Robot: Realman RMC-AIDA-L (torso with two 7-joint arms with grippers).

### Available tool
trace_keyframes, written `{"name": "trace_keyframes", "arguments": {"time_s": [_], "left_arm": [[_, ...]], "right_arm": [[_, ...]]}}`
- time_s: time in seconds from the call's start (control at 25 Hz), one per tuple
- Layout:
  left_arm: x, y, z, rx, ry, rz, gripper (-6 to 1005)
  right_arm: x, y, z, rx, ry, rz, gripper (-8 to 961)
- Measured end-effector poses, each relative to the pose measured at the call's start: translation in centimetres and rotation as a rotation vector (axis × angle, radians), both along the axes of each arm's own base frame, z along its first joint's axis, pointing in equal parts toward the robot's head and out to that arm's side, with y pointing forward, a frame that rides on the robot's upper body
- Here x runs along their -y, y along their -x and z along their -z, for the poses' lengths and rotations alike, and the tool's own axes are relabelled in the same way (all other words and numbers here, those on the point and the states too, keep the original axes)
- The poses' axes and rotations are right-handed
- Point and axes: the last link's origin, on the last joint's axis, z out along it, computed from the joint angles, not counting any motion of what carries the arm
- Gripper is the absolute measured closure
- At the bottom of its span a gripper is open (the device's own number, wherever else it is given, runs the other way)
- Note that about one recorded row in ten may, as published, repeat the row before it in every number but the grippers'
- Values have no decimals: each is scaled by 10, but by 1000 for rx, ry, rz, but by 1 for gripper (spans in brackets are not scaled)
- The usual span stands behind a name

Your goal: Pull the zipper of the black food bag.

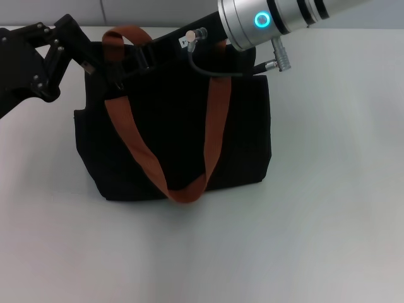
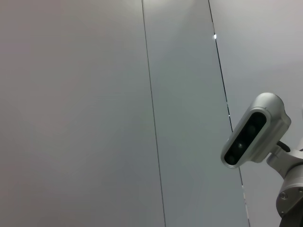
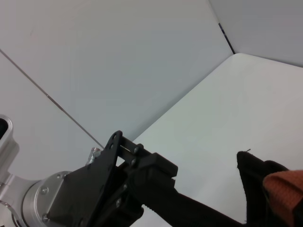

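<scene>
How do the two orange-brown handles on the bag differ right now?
Head view: the near handle hangs slack down the front of the black food bag, its loop reaching almost to the bag's bottom edge. The far handle arches up at the bag's top, beside the left gripper. The near one shows nearly its whole length; the far one shows only a short arc. Both are the same flat orange-brown webbing.
</scene>
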Motion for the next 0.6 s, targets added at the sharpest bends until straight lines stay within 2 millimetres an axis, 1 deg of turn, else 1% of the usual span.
{"name": "trace_keyframes", "arguments": {"time_s": [0.28,0.6], "left_arm": [[0,0,0,0,0,-1,976],[1,0,0,6,6,0,976]], "right_arm": [[0,1,0,0,3,-3,801],[1,1,5,22,11,-1,838]]}}
